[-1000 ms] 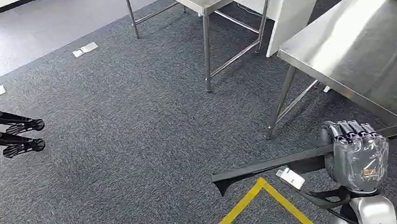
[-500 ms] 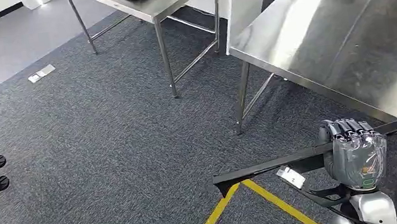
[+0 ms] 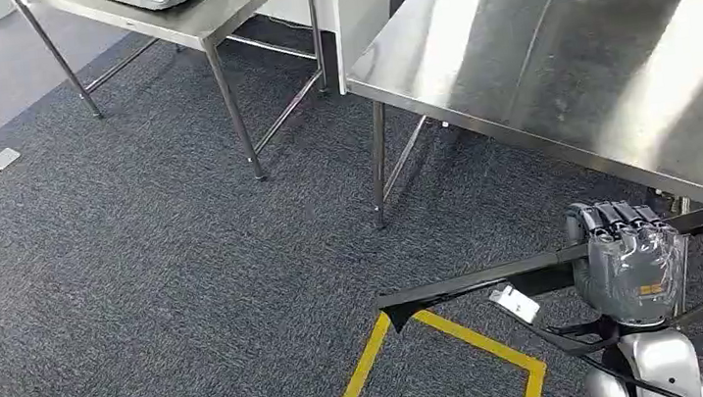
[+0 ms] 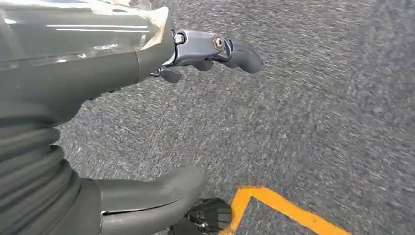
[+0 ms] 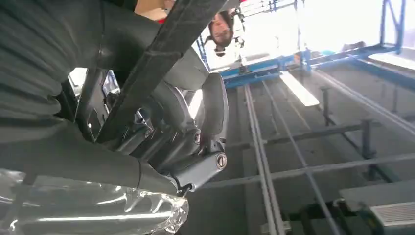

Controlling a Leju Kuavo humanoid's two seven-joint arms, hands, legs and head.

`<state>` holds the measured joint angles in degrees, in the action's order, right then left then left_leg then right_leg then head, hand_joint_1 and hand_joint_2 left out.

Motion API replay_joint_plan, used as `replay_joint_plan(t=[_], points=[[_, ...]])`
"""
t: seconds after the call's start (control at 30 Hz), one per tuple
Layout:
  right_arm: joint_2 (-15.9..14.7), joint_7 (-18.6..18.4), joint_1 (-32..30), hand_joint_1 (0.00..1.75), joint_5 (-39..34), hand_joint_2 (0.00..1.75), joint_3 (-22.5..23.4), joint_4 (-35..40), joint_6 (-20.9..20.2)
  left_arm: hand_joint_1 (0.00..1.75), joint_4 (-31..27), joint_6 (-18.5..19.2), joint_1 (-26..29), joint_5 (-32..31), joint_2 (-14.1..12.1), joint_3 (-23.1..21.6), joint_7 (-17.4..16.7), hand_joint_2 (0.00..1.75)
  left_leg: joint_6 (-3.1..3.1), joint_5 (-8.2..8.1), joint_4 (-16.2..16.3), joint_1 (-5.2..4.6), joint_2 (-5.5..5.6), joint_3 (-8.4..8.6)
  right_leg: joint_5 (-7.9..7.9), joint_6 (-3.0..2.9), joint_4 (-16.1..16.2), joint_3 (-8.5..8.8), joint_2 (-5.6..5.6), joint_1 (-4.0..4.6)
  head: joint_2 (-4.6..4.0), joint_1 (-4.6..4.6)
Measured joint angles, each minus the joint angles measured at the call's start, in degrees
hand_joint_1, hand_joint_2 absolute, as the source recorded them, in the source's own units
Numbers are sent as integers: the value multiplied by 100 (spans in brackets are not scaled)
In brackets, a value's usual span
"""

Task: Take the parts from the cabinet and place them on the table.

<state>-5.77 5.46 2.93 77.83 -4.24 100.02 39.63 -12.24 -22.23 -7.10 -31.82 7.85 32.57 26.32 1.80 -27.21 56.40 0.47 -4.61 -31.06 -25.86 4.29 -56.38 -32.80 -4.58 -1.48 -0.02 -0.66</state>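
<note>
Your right robot hand (image 3: 628,266) is wrapped around a long black bar-shaped part (image 3: 480,288), fingers curled over the top of it, and it is gripping nowhere near the middle. Most of the length sticks out to the robot's left over the carpet, with a small white tag (image 3: 515,305) hanging from it just beside the hand. In the right wrist view the fingers (image 5: 213,113) are closed across the bar. That off-centre hold is your first risk: I judge the long free end can lever the bar in the grip and let it droop or twist.

The left robot hand (image 4: 147,122) hangs low over the carpet, holding nothing, thumb and fingers apart.

Moving outward, the steel table (image 3: 551,69) stands just ahead of the right hand, its near edge close above the bar. The bar sits lower than the tabletop, so if you carry it straight forward I expect it to strike the edge or a table leg (image 3: 379,166). Lift before you approach.

The far tip points toward the yellow floor tape (image 3: 385,363); a swing of the body would sweep it wide. A second table (image 3: 200,17) stands further left, well apart.
</note>
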Motion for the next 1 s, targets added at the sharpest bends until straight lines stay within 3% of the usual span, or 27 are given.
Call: replay_joint_plan(t=[0.03, 0.07, 0.13, 0.17, 0.2, 0.23, 0.27, 0.3, 0.33, 0.37, 0.4, 0.47, 0.5, 0.53, 0.6, 0.63, 0.67, 0.7, 0.73, 0.77, 0.83, 0.87, 0.9, 0.97, 1.0], points=[[9, 0, 39, 162, 4, 175, -4, -15, 0, 0, -2, 0, 2, 0, -4, 2, 0, 175, -51, -33, 14, -33, -47, -1, 39, -51, 0, 50, 14, 82, 0, -18], [20, -2, 39, 162, 2, 175, -7, -22, 0, 0, -2, 0, -3, 0, -9, 4, 0, 175, -73, -35, 16, -40, -83, 22, 47, -109, -10, -1, 105, 70, 0, 20], [22, -9, 41, 162, 42, 175, -7, -44, 0, 0, -4, -2, -11, 0, -7, 4, 2, 175, -110, -35, 0, -23, -200, 52, 54, -157, -22, -28, 214, 93, 0, 15], [26, -13, 48, 162, 63, 175, -15, -44, 0, 0, -7, -2, -16, 0, -7, 4, 4, 175, -163, -77, 14, 0, -231, 49, 86, -227, 6, 12, 293, 1, 0, 20], [55, -35, 50, 162, 85, 175, -17, -46, -9, 0, -7, 2, -24, 0, -11, 4, 13, 175, -199, -186, 138, 30, 38, 21, 91, -241, 10, 7, 353, -27, 0, 35], [68, -65, 84, 162, 113, 175, -20, -50, -24, 0, -5, 4, -23, 0, -13, 9, 24, 175, -197, -410, 465, 41, 277, -114, 100, -327, 10, 2, 392, -31, 0, 51], [72, -74, 93, 162, 142, 175, -22, -50, -33, 0, -4, 26, -12, -9, -13, 11, 24, 175, -205, -659, 919, 40, 405, -330, 101, -343, 10, -2, 445, -28, 0, 72], [90, -85, 95, 162, 157, 175, -22, -50, -48, 0, -4, 55, 6, -9, -13, 11, 24, 175, -219, -880, 1431, 42, 459, -581, 111, -361, 8, -10, 520, -15, 0, 70], [101, -103, 84, 162, 177, 175, -22, -52, -48, 0, -4, 70, 22, -20, -13, 11, 24, 175, -220, -989, 1804, 44, 473, -786, 110, -361, 7, -14, 594, -2, 0, 74], [103, -109, 67, 162, 186, 175, -22, -55, -48, 0, -2, 79, 26, -33, -13, 11, 15, 175, -218, -946, 1902, 46, 476, -866, 111, -361, 5, -14, 669, 1, 0, 70], [103, -116, 56, 162, 188, 175, -22, -55, -48, 0, -2, 94, 26, -37, -13, 11, 4, 175, -208, -745, 1710, 52, 477, -807, 111, -360, -2, -9, 749, 1, 0, 70], [103, -122, 56, 162, 179, 175, -22, -55, -44, 0, -2, 107, 21, -52, -20, 9, -9, 175, -189, -190, 813, 81, 561, -396, 109, -356, -20, 4, 899, -5, 0, 72], [103, -122, 63, 162, 170, 175, -22, -55, -44, 0, -2, 107, 20, -52, -24, 11, -17, 175, -167, 27, 321, 105, 769, -168, 110, -351, -36, 1, 975, -8, 0, 81], [103, -122, 70, 162, 164, 175, -22, -55, -44, 0, -2, 107, 21, -52, -31, 13, -26, 175, -153, -45, 145, 124, 956, -92, 96, -315, -73, -37, 1030, 63, 0, 79], [96, -122, 82, 162, 153, 175, -20, -57, -44, 0, -2, 107, 16, -52, -31, 11, -33, 175, -125, -52, 157, 73, 827, -113, 133, -225, -52, -107, 1139, 31, 0, 83], [90, -122, 80, 162, 142, 175, -20, -59, -44, 0, -2, 100, 10, -46, -31, 13, -44, 175, -76, -42, 156, 35, 760, -110, 157, -163, -20, -115, 1213, 2, 0, 77], [83, -122, 90, 162, 127, 175, -24, -61, -44, 0, -2, 92, 3, -39, -22, 13, -48, 175, -6, 10, 86, 62, 681, -85, 170, -112, -11, -181, 1260, 58, 0, 81], [81, -116, 86, 162, 118, 175, -33, -66, -44, 0, -4, 81, -9, -11, -17, 15, -48, 175, 45, 53, 35, 65, 594, -64, 122, -125, -137, -203, 971, 19, 0, 83], [76, -111, 129, 162, 105, 175, -39, -72, -44, 0, -4, 68, -5, 2, -17, 20, -48, 175, 94, 63, 16, 66, 544, -66, -33, -166, -394, -337, 718, 58, 0, 39], [74, -107, 176, 162, 90, 175, -48, -87, -44, 0, -4, 68, 2, 6, -20, 24, -48, 175, 95, 63, 16, 59, 462, -70, -245, -196, -839, -565, 594, 51, 0, 17], [72, -107, 196, 162, 85, 175, -68, -114, -44, 0, -4, 66, 23, 18, -17, 28, -48, 175, 97, 60, 19, 44, 310, -85, -574, -196, -1761, -1002, 541, 51, 0, 20], [68, -107, 193, 162, 85, 175, -74, -136, -44, 0, -4, 66, 28, 18, -17, 31, -48, 175, 91, 56, 20, 43, 236, -87, -601, -155, -1966, -1094, 532, 42, 0, 17], [66, -107, 199, 162, 85, 175, -83, -159, -44, 0, -2, 66, 27, 26, -15, 35, -48, 175, 84, 51, 21, 48, 165, -86, -516, -104, -1828, -1018, 519, 27, 0, 15], [61, -105, 245, 162, 79, 175, -96, -190, -46, 0, -4, 61, 25, 55, -11, 48, -48, 175, 51, 29, 25, 59, 44, -58, -158, 14, -869, -486, 399, 5, 0, 11], [61, -103, 276, 162, 68, 175, -103, -199, -46, 0, -4, 61, 26, 57, -9, 57, -48, 175, 21, 10, 33, 52, -7, -33, 7, 42, -309, -179, 175, -6, 0, 7]])
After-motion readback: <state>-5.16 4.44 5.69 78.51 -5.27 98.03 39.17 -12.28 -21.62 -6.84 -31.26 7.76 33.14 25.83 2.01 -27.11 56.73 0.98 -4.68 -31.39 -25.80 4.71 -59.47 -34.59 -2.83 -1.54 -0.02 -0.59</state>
